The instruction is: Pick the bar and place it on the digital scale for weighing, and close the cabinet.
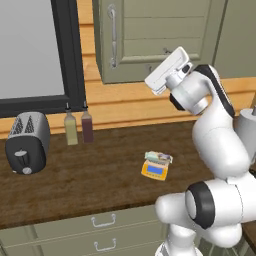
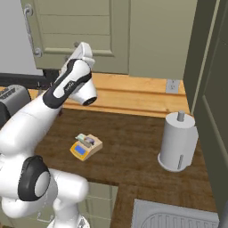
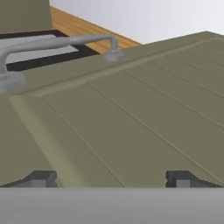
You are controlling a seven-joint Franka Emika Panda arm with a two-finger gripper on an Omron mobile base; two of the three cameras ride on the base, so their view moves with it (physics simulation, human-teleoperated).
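Observation:
The pale wrapped bar [image 1: 158, 157] [image 2: 85, 139] lies on the yellow-orange digital scale [image 1: 153, 170] [image 2: 83, 149], which sits mid-counter. Above it hangs the sage-green cabinet, whose panelled door [image 1: 155, 35] [image 2: 75, 31] [image 3: 144, 122] carries a vertical silver handle [image 1: 113, 36] [image 2: 30, 31] [image 3: 57, 43]. My gripper [image 3: 112, 179] is raised in front of that door, open and holding nothing, its fingertips [image 3: 41, 178] close to the panel. The hand [image 1: 167, 70] [image 2: 81, 54] sits to the right of the handle. Whether the tips touch the door I cannot tell.
A toaster [image 1: 27, 142] and two bottles [image 1: 71, 129] [image 1: 87, 126] stand at the counter's left under a dark-framed window [image 1: 30, 50]. A paper towel roll [image 2: 178, 142] stands to the right, a sink [image 2: 173, 218] lies near the front, and a tall green panel [image 2: 213, 111] rises at the far right.

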